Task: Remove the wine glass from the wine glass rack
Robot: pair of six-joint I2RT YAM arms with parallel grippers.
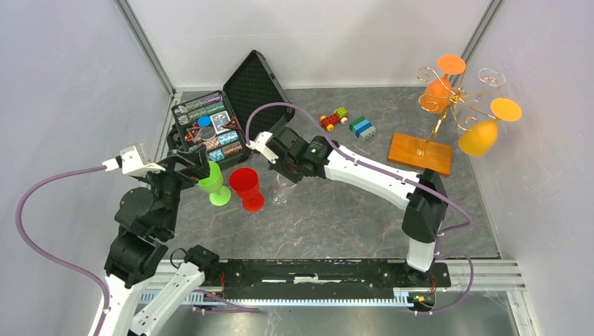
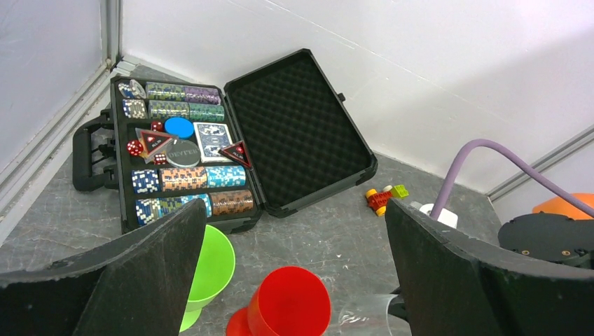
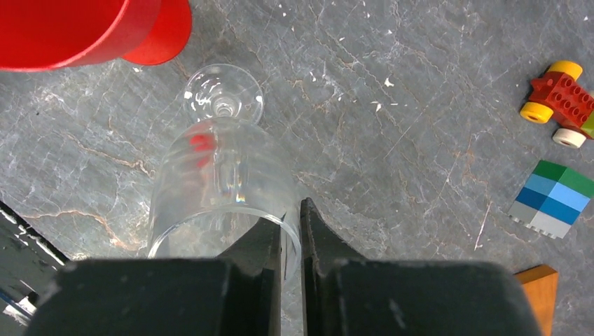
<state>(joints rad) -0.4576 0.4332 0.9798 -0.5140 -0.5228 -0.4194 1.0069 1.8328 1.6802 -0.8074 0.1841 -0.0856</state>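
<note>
Your right tool (image 3: 291, 213) pinches the rim of the glass (image 3: 217, 175), which stands on the desk (image 3: 392, 140), well apart from the rack (image 1: 420, 154). Only release seems left. Left tool (image 2: 294, 210) gapes, empty.

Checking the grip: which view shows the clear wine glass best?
Right wrist: clear wine glass close up, rim pinched by the right gripper. Top external shows it small, partly hidden; left wrist only its rim.
</note>
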